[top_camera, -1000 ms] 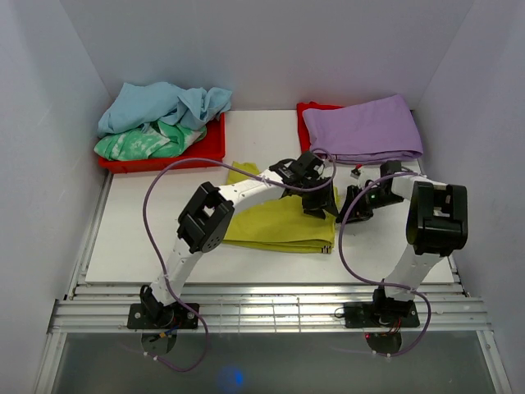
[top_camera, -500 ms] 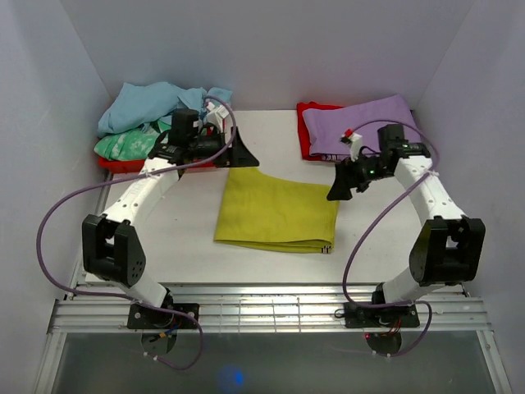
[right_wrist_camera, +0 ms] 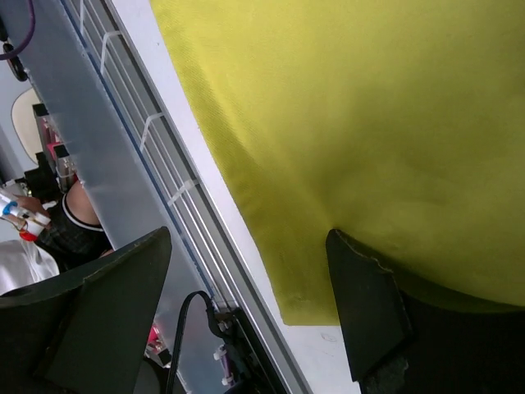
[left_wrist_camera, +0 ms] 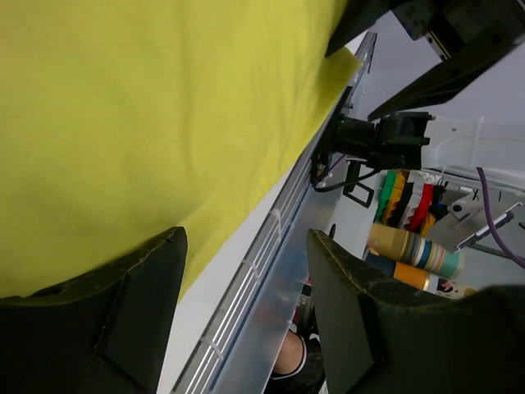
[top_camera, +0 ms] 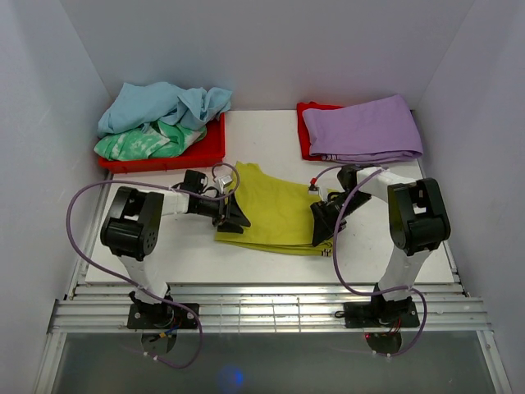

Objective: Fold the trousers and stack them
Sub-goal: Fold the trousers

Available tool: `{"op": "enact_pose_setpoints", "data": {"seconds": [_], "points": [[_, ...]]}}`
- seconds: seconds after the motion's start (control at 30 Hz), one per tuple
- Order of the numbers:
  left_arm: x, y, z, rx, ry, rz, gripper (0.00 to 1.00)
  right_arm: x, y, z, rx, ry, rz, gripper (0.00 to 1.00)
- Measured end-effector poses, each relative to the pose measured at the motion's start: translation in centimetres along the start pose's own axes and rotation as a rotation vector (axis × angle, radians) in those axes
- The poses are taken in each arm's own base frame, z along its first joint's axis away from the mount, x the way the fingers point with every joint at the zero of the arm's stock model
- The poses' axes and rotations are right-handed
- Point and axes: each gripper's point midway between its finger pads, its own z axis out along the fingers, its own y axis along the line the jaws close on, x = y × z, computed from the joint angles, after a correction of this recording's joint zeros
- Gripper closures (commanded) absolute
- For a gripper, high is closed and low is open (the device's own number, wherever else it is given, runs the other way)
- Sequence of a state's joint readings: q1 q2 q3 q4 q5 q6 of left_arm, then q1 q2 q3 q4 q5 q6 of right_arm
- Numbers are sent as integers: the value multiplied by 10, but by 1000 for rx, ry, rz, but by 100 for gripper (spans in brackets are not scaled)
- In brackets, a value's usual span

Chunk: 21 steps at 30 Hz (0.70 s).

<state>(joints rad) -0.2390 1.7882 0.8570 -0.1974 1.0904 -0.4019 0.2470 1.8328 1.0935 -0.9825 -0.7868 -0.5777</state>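
The yellow trousers are laid at frame centre; left gripper and right gripper are set at opposite edges, jaws spread wide, nothing pinched; both layers should be caught evenly.

A white table is sitting between pale walls, a slotted metal rail running along its near edge. Beyond that rail, a stack of folded cloths is showing.
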Motion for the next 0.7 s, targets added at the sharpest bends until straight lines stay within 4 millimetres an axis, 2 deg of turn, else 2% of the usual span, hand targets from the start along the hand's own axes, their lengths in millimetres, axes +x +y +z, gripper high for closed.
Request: {"op": "enact_pose_setpoints", "data": {"seconds": [0.1, 0.27, 0.37, 0.5, 0.57, 0.7], "points": [[4, 16, 5, -6, 2, -47, 30, 1, -4, 0, 12, 4, 12, 18], [-3, 17, 3, 6, -26, -39, 29, 1, -10, -3, 50, 13, 32, 24], [-8, 13, -3, 0, -48, -19, 28, 1, -17, -14, 131, 23, 17, 24], [-18, -4, -23, -18, -110, 45, 23, -13, -29, -54, 331, -43, -58, 23], [-24, -20, -39, -39, -168, 108, 18, -22, -25, -81, 429, -123, -83, 18], [-37, -47, -70, -98, -302, 221, 13, -27, -15, -115, 534, -264, -55, 8]]}}
